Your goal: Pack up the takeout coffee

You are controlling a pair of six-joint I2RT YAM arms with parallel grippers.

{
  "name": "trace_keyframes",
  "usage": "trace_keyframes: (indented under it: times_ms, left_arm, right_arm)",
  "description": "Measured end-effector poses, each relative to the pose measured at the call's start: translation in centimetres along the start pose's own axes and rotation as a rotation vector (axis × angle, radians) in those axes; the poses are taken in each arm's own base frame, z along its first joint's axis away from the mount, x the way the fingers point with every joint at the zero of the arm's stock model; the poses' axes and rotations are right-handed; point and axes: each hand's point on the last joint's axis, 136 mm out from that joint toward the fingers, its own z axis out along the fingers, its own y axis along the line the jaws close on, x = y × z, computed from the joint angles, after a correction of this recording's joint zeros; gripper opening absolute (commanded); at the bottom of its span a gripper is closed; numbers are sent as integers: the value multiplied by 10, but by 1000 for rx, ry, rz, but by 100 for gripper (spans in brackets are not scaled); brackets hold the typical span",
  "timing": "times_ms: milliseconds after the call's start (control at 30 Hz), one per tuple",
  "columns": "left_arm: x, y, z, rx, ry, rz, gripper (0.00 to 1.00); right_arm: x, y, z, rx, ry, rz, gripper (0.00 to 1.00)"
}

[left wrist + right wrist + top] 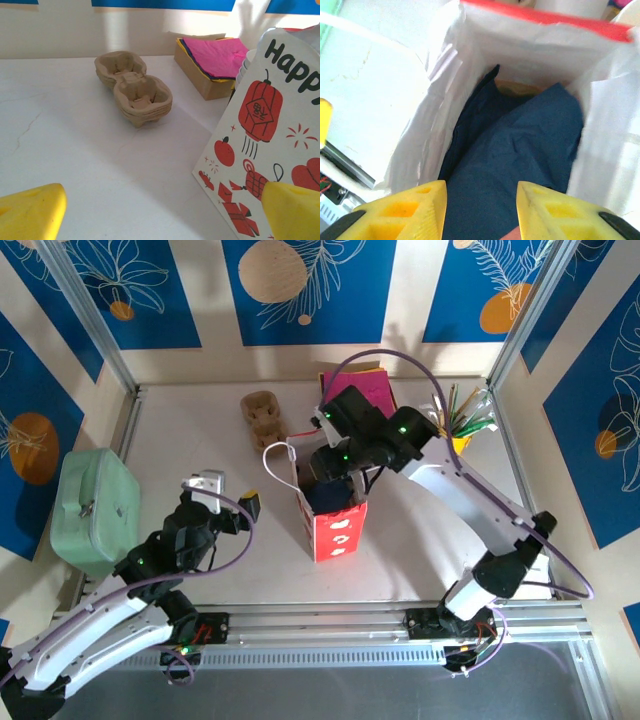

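One table (pixel 420 530) carries a red-and-white bag (pixel 335 530) lined with blue paper (pixel 520 150). The right fingers (pixel 420 210) hang partly open over its mouth, gripping nothing; the left fingers (pixel 30 212) gape wide and empty beside it. Where the coffee sits I cannot tell.

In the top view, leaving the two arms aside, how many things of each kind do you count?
Gift bag: 1
Dark blue paper inside the bag: 1
Stack of pulp cup carriers: 1
Box of coloured paper: 1
Mint-green case: 1
Holder with sticks: 1
Total: 6
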Motion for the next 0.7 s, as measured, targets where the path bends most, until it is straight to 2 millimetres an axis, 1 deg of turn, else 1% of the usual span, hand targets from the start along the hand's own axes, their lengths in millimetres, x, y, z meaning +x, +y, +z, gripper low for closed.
trace_keyframes:
  times_ms: [67, 133, 233, 333, 467, 600, 700]
  left_arm:
    - [-6, 1, 0, -16, -3, 14, 99]
    - [-15, 2, 0, -33, -12, 24, 99]
    - [-25, 4, -1, -62, -26, 41, 99]
    - [-36, 11, -1, -102, -42, 55, 99]
    - [-48, 26, 3, -177, -47, 73, 99]
    - [-57, 55, 7, -273, -44, 53, 99]
    - [-62, 75, 7, -338, -46, 26, 99]
  right_arm:
    - [-5, -5, -14, 5, -55, 5, 46]
    - [-9, -14, -30, 20, -114, 20, 48]
    - [-10, -34, -48, 61, -188, 57, 52]
    - [-7, -57, -60, 107, -244, 105, 56]
    - [6, -95, -74, 183, -320, 194, 62]
    - [27, -133, -83, 255, -383, 294, 65]
    - [44, -161, -85, 315, -420, 371, 70]
